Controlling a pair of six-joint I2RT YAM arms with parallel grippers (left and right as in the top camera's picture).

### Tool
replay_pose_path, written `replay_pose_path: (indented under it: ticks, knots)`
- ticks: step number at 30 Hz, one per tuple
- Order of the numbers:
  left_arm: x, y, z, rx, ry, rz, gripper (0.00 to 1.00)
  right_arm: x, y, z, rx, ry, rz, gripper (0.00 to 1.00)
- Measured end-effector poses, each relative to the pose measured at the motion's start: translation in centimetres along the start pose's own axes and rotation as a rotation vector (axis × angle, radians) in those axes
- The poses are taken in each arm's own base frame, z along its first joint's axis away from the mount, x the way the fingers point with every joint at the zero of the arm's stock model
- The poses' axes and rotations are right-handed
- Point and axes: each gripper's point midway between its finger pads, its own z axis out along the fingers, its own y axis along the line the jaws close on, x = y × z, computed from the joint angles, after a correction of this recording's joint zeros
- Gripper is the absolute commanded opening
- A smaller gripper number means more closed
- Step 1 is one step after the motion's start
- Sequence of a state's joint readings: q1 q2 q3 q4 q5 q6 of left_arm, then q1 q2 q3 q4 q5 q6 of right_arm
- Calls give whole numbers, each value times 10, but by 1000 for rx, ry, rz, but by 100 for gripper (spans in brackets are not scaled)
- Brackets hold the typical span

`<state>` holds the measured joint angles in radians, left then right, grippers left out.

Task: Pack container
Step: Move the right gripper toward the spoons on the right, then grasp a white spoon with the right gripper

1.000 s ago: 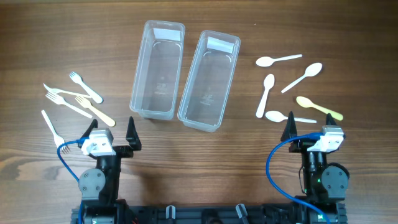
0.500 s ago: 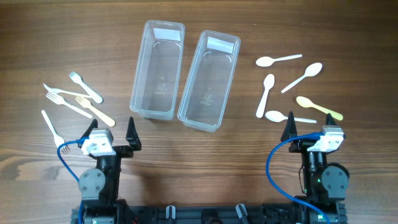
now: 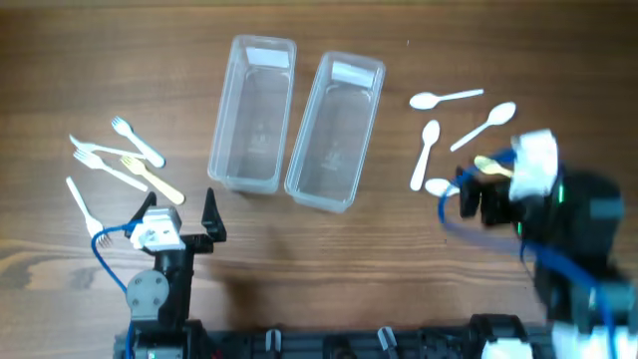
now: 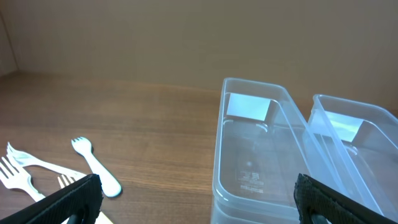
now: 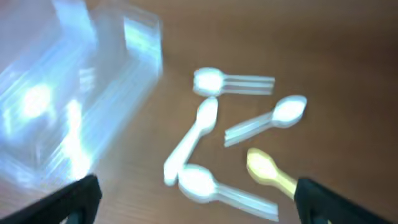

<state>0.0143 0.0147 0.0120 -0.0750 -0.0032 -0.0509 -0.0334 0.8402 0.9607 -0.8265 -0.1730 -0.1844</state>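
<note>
Yellow spoon (image 5: 268,172) lies just ahead of the right tool (image 5: 198,198) — tips spread wide apart.

Brown wood-grain tabletop (image 3: 100,60). Centre: two clear, empty rectangular containers side by side. The left container (image 3: 254,112) lies nearly straight. The right container (image 3: 336,130) is angled, its near end closest to the neighbour; contact cannot be told. Left side: loose cluster of four white forks (image 3: 138,141) plus one beige fork (image 3: 152,176), some overlapping. Right side: four white spoons (image 3: 446,97) and one yellow spoon (image 5: 270,171), spread out singly; wrist view blurred.
</note>
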Motion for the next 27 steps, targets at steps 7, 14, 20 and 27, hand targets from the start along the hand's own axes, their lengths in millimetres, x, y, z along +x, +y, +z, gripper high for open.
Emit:
replay_pose_path:
  ticks: [7,14,20,27]
  knots:
    - [0,0,0,0,-1,0,100,50,-7,89,-104,418,-46,100]
    - [0,0,0,0,-1,0,100,86,-5,121,-203,564,-207,92]
    - [0,0,0,0,-1,0,100,99,-24,126,-178,626,-433,92]
    - [0,0,0,0,-1,0,100,106,-27,137,-239,639,-604,89]
